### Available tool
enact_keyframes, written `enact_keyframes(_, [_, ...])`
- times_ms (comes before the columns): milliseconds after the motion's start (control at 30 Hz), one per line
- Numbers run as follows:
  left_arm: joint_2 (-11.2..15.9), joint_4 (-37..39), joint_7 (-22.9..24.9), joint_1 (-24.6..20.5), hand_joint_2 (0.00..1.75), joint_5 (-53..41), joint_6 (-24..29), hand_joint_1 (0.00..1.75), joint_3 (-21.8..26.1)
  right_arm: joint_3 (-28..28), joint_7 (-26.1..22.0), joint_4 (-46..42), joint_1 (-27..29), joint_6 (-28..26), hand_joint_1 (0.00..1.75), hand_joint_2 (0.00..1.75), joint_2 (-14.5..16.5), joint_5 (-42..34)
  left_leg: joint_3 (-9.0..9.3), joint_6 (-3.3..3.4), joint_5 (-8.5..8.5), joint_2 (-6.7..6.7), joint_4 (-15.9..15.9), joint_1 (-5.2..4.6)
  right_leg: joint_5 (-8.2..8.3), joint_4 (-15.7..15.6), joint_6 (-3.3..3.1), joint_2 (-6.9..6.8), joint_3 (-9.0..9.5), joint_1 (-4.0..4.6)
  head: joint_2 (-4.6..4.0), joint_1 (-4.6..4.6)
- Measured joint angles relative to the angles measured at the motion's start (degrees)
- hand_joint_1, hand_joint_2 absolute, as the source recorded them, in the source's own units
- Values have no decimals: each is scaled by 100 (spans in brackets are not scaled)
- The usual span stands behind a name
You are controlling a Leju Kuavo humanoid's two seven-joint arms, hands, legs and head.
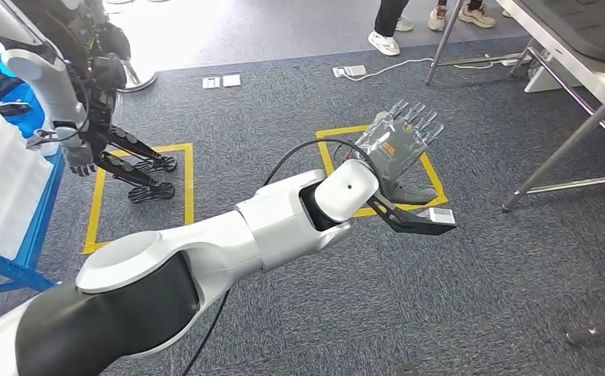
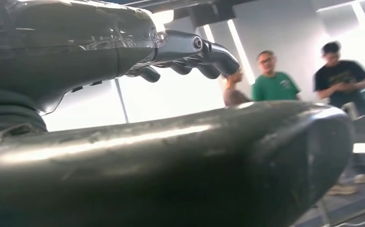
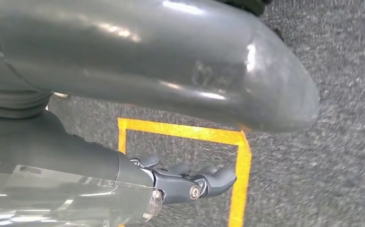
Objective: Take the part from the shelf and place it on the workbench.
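Near: one silver left arm (image 1: 229, 243) reaches from near left toward the centre. Its left hand (image 1: 400, 141) is held above the carpet with fingers (image 2: 190, 49) released and spread, grasping nothing. The right hand (image 3: 171, 182) hangs over the carpet, fingers nearly straight, grasping nothing.

Middle: two yellow taped squares are marked on the floor. One square (image 1: 434, 178) lies under the left hand. The second square (image 1: 96, 211) on the left has one other robot (image 1: 88, 86) standing on it. One blue shelf (image 1: 17, 235) stands at the left edge. Open carpet (image 1: 480, 298) lies between the squares and the right side.

Far: one workbench (image 1: 597, 82) stands at far right on slanted metal legs. One dark ribbed part (image 1: 589, 27) lies on top of it. Two pairs of feet (image 1: 429, 23) stand beyond the carpet on the bright floor. Three people (image 2: 275, 78) show in the left wrist view, blurred.
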Motion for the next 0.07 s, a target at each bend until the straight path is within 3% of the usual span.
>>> enact_keyframes(67, [5,13,1,0,0,6,0,0,-13,1,0,0,-6,0,0,0,-1,1,260,-50,233,79,-400,32,-27,38,56,-118,-2,-29,0,-30])
